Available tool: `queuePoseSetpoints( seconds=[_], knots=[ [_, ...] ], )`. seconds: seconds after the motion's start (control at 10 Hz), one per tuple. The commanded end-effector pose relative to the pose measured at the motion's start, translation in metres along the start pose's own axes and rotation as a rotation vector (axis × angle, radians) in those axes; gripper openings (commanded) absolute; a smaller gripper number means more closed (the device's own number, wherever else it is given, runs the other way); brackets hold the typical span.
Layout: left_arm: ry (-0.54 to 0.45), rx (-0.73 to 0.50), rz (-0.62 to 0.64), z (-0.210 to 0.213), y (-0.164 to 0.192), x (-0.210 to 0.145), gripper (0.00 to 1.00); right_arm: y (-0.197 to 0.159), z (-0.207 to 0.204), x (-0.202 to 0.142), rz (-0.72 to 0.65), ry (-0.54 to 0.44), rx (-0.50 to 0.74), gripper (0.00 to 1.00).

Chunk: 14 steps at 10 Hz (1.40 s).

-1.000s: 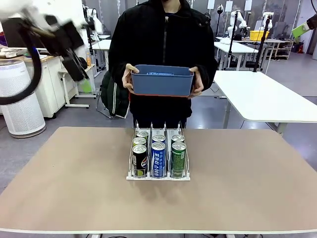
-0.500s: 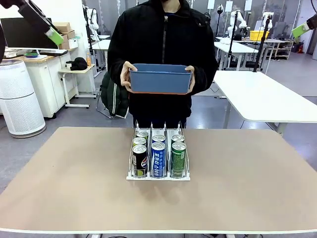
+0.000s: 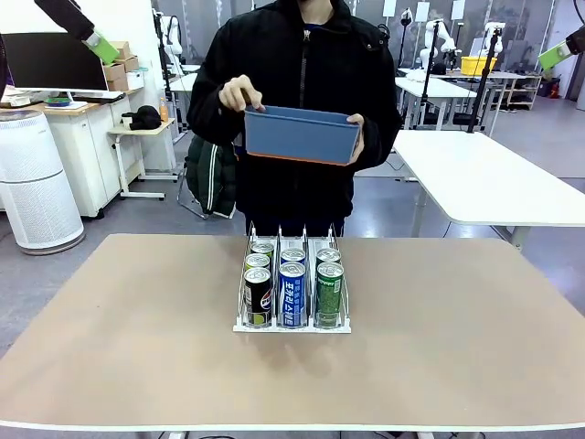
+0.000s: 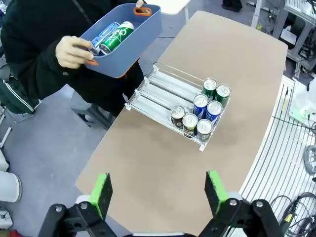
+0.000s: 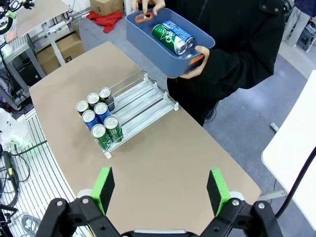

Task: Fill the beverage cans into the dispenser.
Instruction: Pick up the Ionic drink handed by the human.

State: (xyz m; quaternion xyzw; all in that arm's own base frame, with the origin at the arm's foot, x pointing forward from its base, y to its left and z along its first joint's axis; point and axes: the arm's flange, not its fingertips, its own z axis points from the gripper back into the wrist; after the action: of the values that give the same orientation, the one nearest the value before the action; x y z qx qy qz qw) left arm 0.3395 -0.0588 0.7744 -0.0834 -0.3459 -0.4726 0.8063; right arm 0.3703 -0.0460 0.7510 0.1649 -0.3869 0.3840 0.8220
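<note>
Left gripper point(image 4: 158, 193), black with green pads: jaws spread wide, nothing between them, high above the table's left side. Right gripper point(image 5: 160, 190): same build, also spread wide and empty, high on the opposite side.

Dispenser point(image 3: 292, 325), a small white-and-clear three-lane rack with thin upright dividers, stands mid-table on the tan tabletop point(image 3: 475, 357). It is far below both grippers and well apart from each.

Seven slim silver-topped beverage cans point(image 3: 292, 294) stand upright in it, bunched at the robot-side end. There are three in the left lane and two in each of the others. The front row reads black-and-yellow-green, blue, green.

A person in a black jacket stands at the far side holding a blue rectangular plastic bin point(image 3: 300, 137) at chest height, tilted. One hand point(image 3: 239, 94) is hooked over the raised rim at picture left. The other hand point(image 3: 355, 137) is clasped round the lower right end.

The front view gives the can labels but only the bin's outer wall. Both wrist views look down into the bin, where a blue can point(image 5: 178, 32) and a green can point(image 5: 167, 38) lie on their sides, touching. These views also show orange handle trims point(image 5: 143, 18) at the bin's ends. They show the can tops as well, and the bare stretch of all three lanes on the person's side of the rack.
</note>
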Motion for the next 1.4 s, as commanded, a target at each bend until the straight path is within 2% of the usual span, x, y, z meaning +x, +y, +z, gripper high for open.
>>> queuePoseSetpoints(
  seconds=[0.0, 1.3],
  knots=[
    [-0.020, 0.015, 0.018, -0.0060, -0.0114, -0.0071, 1.00, 0.0013, -0.0009, 0.0014, -0.005, -0.003, 0.012, 1.00],
    [-0.004, 0.003, 0.007, 0.0004, -0.0041, -0.0006, 1.00, 0.0013, -0.0009, 0.0014, -0.005, -0.003, 0.012, 1.00]
  ],
)
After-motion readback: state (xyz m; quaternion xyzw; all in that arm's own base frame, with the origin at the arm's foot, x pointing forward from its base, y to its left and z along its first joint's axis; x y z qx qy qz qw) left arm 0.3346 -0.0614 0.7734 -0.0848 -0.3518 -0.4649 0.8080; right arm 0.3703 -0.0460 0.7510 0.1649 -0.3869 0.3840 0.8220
